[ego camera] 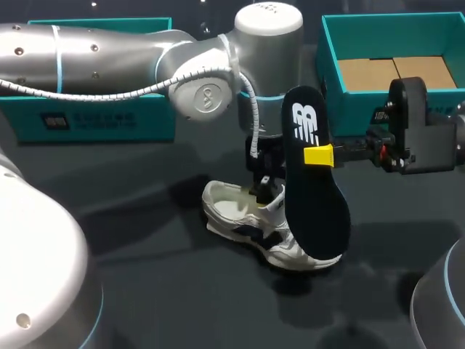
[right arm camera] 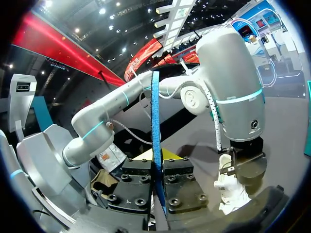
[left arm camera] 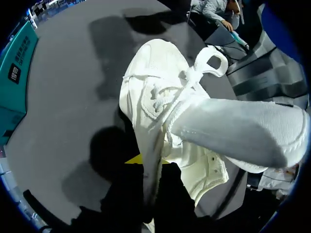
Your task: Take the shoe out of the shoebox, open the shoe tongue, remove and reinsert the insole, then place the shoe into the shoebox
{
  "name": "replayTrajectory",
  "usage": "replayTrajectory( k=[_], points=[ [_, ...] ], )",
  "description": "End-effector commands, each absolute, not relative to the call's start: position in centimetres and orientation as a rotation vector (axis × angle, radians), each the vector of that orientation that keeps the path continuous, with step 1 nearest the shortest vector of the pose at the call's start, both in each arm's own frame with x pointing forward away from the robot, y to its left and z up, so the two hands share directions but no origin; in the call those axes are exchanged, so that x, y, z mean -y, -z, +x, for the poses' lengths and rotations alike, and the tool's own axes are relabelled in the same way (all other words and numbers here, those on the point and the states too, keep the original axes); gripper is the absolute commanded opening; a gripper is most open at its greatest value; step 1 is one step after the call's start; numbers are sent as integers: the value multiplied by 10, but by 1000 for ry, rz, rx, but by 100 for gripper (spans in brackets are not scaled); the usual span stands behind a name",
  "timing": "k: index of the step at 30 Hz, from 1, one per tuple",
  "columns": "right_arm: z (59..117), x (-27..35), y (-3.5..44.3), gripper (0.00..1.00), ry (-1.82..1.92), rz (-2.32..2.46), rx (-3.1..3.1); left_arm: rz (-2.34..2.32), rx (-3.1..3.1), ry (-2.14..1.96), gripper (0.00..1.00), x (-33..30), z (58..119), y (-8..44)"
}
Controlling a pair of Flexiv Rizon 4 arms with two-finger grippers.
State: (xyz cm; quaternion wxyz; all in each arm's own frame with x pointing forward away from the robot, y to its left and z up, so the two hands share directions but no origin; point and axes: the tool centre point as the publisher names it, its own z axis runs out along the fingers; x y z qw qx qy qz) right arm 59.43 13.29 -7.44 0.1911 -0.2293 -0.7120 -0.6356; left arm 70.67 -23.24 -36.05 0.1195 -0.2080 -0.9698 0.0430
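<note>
The right hand [ego camera: 318, 155] pinches a dark insole [ego camera: 314, 196] upright, with its lower end over the toe of a white sneaker [ego camera: 247, 222] lying mid-worktop [ego camera: 145, 276]. The left hand [ego camera: 263, 185] is down at the sneaker's opening. An open teal shoebox [ego camera: 349, 94] sits far right.

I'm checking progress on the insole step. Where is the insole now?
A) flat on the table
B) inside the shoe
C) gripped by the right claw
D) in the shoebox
C: the right claw is shut on the dark insole, holding it in the air outside the shoe.
</note>
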Motion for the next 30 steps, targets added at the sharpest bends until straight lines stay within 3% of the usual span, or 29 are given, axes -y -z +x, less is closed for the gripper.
replayTrajectory(
  k=[1, 5, 16, 26, 30],
  points=[
    [594, -134, 75, 0, 1786, -646, 2000, -607, 2827, -120, 0, 234, 709, 361],
    [594, -134, 75, 0, 1786, -646, 2000, -653, 2823, -137, 0, 232, 711, 358],
    [594, -134, 75, 0, 1786, -646, 2000, -1399, 2698, 17, 0, 223, 713, 319],
    [594, -134, 75, 0, 1786, -646, 2000, -1417, 2714, 3, 0, 222, 713, 316],
    [594, -134, 75, 0, 1786, -646, 2000, -1632, 2612, -75, 0, 216, 721, 319]
  ],
)
